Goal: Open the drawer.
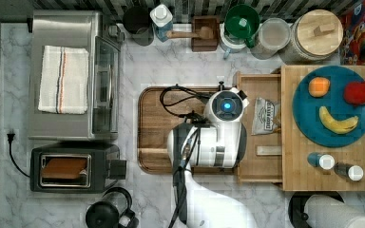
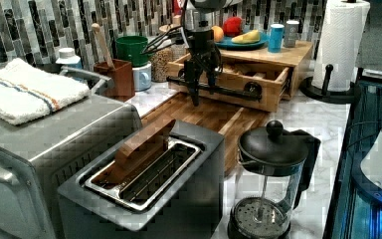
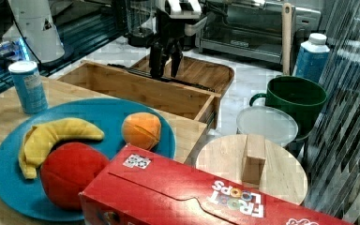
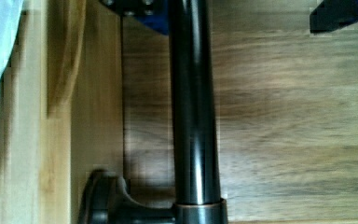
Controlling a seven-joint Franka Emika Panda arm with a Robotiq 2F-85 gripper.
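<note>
Drawer point(image 1: 259, 128) pulled out toward 9 o'clock in top view; black bar handle point(image 2: 214, 87) runs 12 to 6. Pincer point(image 2: 199, 79) spread, straddling handle without pinching.

Drawer point(image 1: 259, 128) light bamboo wood, matt, visible grain; its bar handle point(image 4: 193, 107) black metal, smooth, glossy. Tray point(image 1: 154, 128) darker brown wood, satin sheen. Counter point(image 1: 171, 66) white marble look, polished. Toaster oven point(image 1: 66, 76) brushed metal, with a woven cloth towel point(image 1: 62, 79) on top. Toaster point(image 2: 144, 194) dark matt body, shiny metal slots. Plate point(image 3: 98, 117) smooth blue. Cereal box point(image 3: 187, 197) glossy red cardboard. Paper towel roll point(image 2: 340, 42) soft white paper.
</note>
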